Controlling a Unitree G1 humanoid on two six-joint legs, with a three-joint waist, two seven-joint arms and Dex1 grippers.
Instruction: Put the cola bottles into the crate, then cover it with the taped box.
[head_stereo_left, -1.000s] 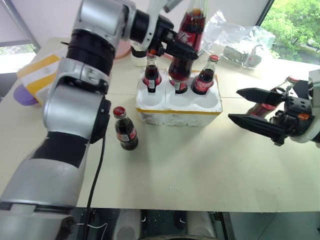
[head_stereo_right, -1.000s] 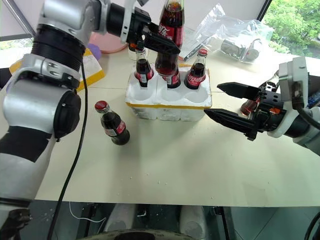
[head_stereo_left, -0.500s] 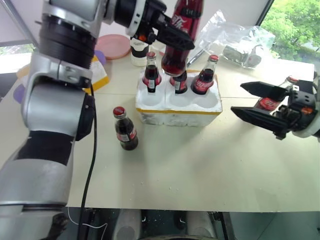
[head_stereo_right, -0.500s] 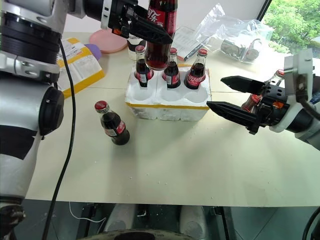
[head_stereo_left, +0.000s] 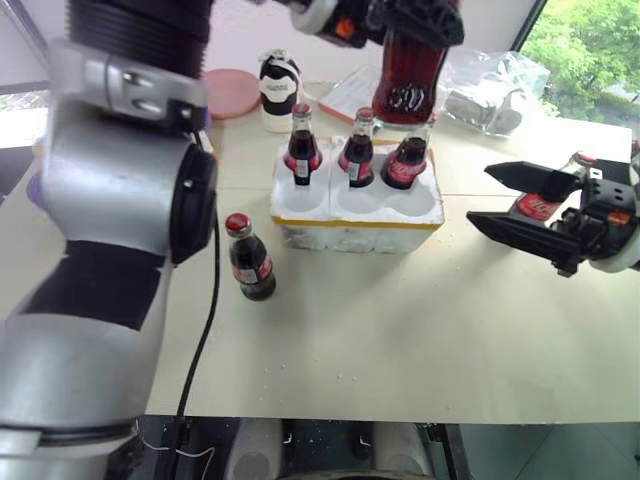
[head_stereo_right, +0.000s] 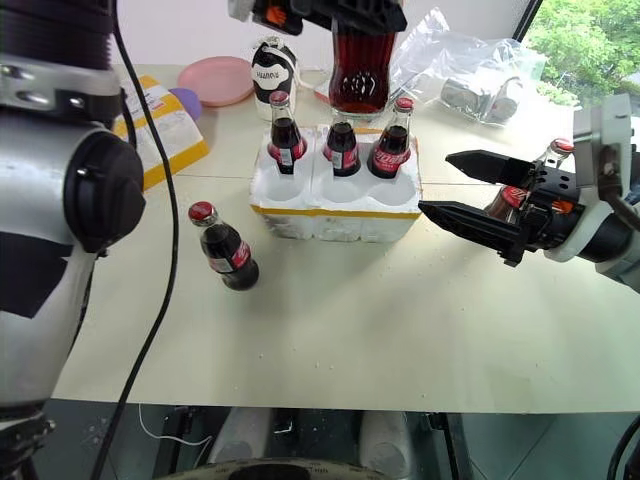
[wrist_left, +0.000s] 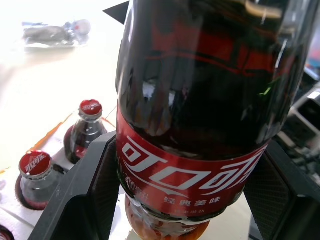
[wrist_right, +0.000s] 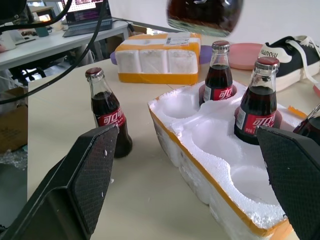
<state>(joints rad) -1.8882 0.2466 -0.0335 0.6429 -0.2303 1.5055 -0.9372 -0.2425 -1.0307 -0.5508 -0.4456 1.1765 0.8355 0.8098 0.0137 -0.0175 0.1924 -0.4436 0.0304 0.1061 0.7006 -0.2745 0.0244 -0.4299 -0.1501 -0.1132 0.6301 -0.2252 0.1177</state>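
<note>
bottles of dark cola with red caps and red labels stand in the low white foam crate (head_stereo_right: 335, 212) with the thin yellow tape band. three of them (head_stereo_right: 285, 143) fill the far wells of the crate, and the near wells hold nothing. the crate sits in the middle of the pale table (head_stereo_right: 380, 330).

the left gripper (wrist_left: 175, 200) is up high above the crate. its two black fingers (wrist_left: 87, 192) are closed on the sides of another cola bottle, the held bottle (wrist_left: 200, 115), and it hangs in the air over the far side of the crate.

a lone cola bottle (head_stereo_right: 225, 248) stands on the table near the left end of the crate, apart from it. one more cola bottle (head_stereo_left: 538, 200) shows just behind the right gripper (head_stereo_right: 465, 188), partly hidden.

the right gripper hangs to the right of the crate and points at it. its jaws stand wide apart and hold nothing.

the big white foam box with wide yellow tape bands and a white label (wrist_right: 159, 57) lies at the far left of the table. near it are a round pink plate (head_stereo_right: 222, 78) and a black and white shoe (head_stereo_right: 272, 68), and a clear plastic bag (head_stereo_right: 470, 70) lies beyond the crate at the back right.
</note>
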